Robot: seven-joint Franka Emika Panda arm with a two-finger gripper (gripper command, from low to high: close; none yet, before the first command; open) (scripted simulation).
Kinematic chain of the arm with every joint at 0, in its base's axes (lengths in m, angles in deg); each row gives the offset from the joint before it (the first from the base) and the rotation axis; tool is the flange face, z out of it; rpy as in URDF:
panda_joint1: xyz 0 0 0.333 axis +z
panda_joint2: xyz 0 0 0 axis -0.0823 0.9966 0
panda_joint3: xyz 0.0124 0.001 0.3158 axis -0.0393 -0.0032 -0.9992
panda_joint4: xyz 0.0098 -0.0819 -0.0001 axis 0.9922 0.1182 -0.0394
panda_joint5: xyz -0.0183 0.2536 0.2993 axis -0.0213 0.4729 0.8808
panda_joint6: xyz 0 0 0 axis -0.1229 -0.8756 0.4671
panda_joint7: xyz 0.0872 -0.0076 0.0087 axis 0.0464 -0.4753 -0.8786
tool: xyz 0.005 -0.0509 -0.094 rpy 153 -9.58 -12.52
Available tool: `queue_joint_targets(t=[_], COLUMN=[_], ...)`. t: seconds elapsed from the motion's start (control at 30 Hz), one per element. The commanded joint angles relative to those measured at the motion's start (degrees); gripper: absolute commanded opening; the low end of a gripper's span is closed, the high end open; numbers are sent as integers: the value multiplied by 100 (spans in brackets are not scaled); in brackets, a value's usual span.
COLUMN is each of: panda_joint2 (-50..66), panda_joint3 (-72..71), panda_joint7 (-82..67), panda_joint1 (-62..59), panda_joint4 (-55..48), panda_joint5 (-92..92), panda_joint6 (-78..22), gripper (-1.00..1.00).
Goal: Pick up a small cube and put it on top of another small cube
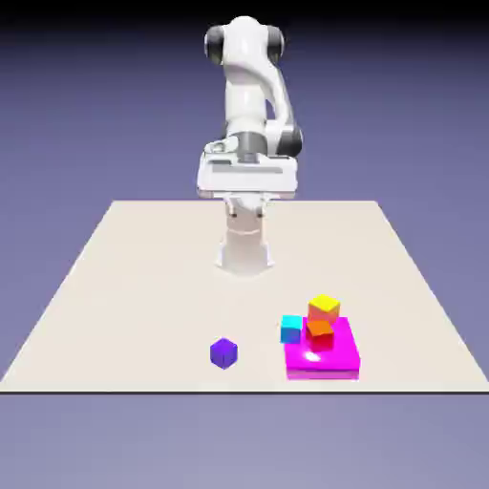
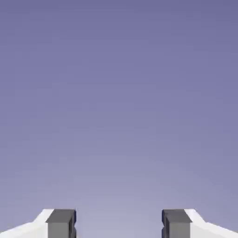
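The small purple cube (image 1: 223,352) lies alone on the table near the front edge, left of the other blocks. A cyan cube (image 1: 291,329) rests on the magenta slab (image 1: 329,364), and an orange-red cube (image 1: 320,333) sits on that slab. My gripper (image 1: 248,181) hangs high above the table's far side, far from every cube. In the hand view my gripper (image 2: 118,225) is open: the grey fingertips (image 2: 60,223) stand wide apart with only the blue-violet backdrop between them. No cube shows in that view.
A yellow-orange cube (image 1: 324,307) stands at the back of the magenta slab. The robot's base (image 1: 244,250) rises from the middle of the beige table (image 1: 124,287).
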Motion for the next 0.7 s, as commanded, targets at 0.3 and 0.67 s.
queue_joint_targets(t=[0.3,0.67], panda_joint2=[1627,3417], panda_joint3=[733,1540], panda_joint7=[-2492,-5233], panda_joint1=[564,1184], panda_joint4=[-504,-1059], panda_joint5=[733,1540], panda_joint6=[-514,-1080], gripper=[0,0])
